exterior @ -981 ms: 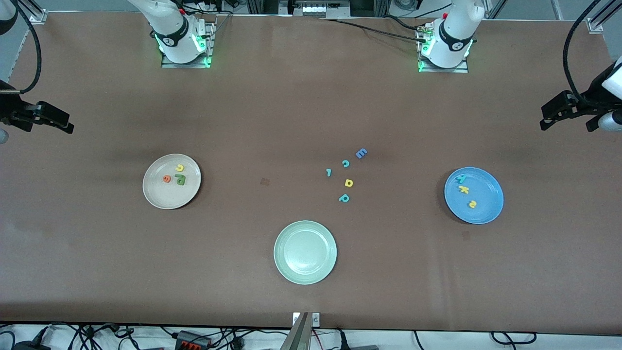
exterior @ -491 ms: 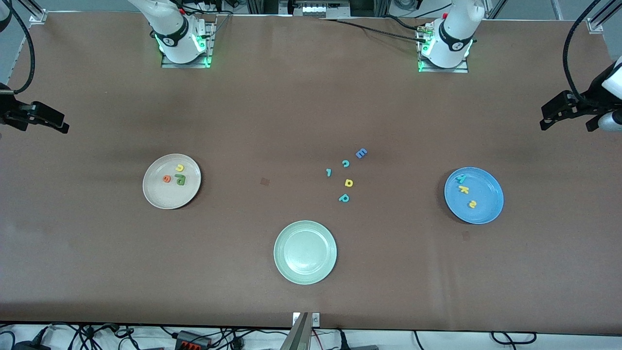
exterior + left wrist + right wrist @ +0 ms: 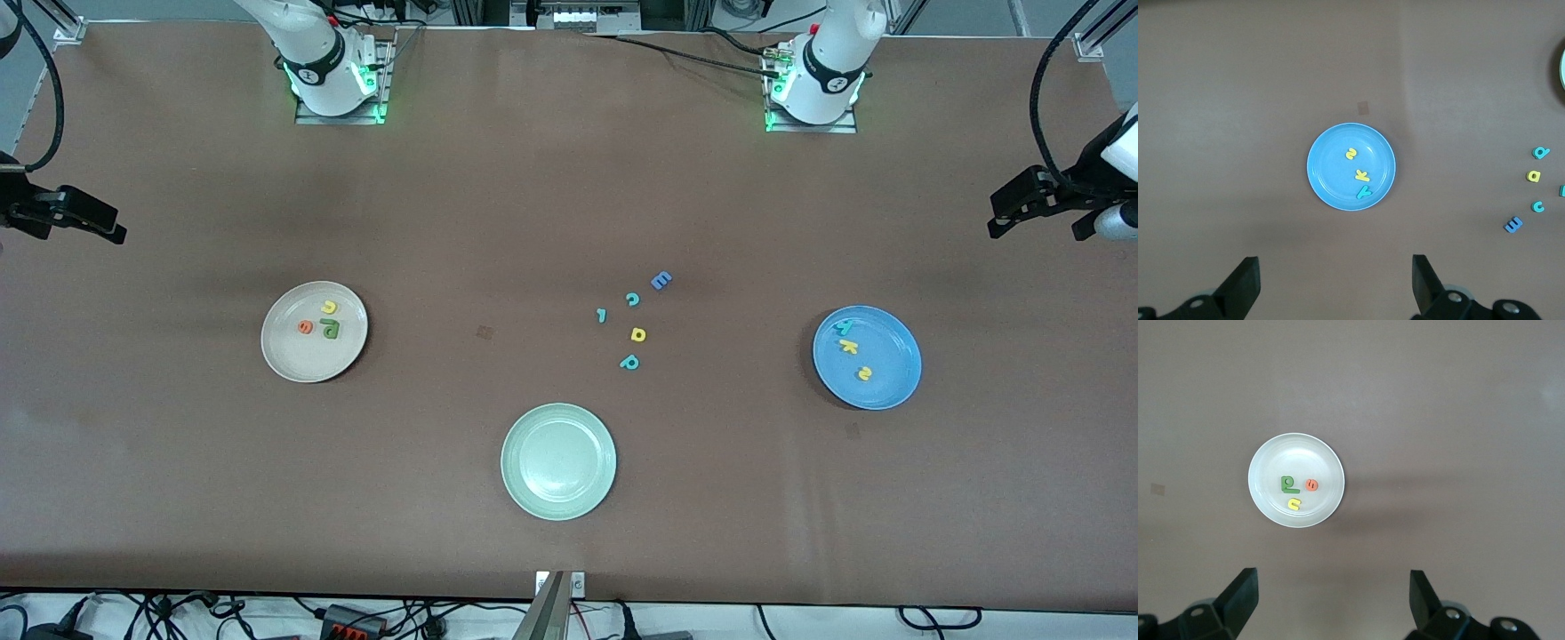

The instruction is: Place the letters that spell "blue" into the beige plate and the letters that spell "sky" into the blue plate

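The beige plate (image 3: 289,360) lies toward the right arm's end of the table. It holds a dark green b (image 3: 331,330), a yellow u (image 3: 329,307) and an orange e (image 3: 305,327). The blue plate (image 3: 898,382) lies toward the left arm's end, with a teal y (image 3: 843,326), a yellow k (image 3: 849,346) and a yellow s (image 3: 863,373) in it. My right gripper (image 3: 1333,593) hangs open and empty high over its end of the table, looking down on the beige plate (image 3: 1265,463). High above the blue plate (image 3: 1321,167), my left gripper (image 3: 1336,277) is likewise open and empty.
A pale green plate (image 3: 524,498) sits nearest the front camera, mid-table. Loose letters lie between it and the bases: a blue E (image 3: 661,281), a teal c (image 3: 632,300), a small teal piece (image 3: 602,315), a yellow looped letter (image 3: 637,334) and a teal looped letter (image 3: 629,362).
The right gripper drew a little farther out toward its end of the table, then stopped. The left arm, the plates and the letters have not moved.
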`<move>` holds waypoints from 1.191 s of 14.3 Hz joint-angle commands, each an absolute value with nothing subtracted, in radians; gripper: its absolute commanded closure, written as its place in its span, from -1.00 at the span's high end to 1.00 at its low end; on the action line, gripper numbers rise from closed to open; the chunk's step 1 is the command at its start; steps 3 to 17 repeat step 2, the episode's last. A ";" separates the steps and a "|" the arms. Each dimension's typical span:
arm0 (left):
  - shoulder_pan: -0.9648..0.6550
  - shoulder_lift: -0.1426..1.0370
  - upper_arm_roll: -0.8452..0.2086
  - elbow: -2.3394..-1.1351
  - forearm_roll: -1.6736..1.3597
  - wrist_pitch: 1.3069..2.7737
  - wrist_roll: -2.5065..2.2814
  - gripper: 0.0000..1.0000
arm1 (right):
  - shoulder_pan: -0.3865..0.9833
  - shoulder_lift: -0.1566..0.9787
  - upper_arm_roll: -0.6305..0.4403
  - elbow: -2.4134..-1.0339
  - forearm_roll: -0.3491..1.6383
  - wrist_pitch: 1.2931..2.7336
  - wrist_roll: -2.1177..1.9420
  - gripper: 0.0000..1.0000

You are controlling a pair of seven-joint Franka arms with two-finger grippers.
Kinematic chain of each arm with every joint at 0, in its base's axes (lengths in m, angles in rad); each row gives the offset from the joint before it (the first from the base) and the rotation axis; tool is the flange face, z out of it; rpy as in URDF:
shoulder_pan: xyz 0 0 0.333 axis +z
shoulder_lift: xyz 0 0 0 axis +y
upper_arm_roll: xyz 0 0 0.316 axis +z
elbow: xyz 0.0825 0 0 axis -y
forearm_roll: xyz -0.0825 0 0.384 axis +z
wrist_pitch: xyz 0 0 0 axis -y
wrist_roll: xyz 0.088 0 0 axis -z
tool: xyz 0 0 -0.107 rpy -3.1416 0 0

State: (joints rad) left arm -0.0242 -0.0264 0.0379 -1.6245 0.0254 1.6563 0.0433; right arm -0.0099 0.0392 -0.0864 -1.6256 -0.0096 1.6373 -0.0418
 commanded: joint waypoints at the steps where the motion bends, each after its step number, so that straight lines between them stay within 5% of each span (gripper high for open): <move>1: -0.020 -0.012 0.035 -1.597 0.006 1.640 0.038 1.00 | -0.017 0.018 -0.080 -1.644 -0.021 1.635 -0.044 1.00; 17: -0.020 -0.012 0.035 -1.597 0.006 1.640 0.038 1.00 | -0.017 0.018 -0.080 -1.644 -0.021 1.635 -0.044 1.00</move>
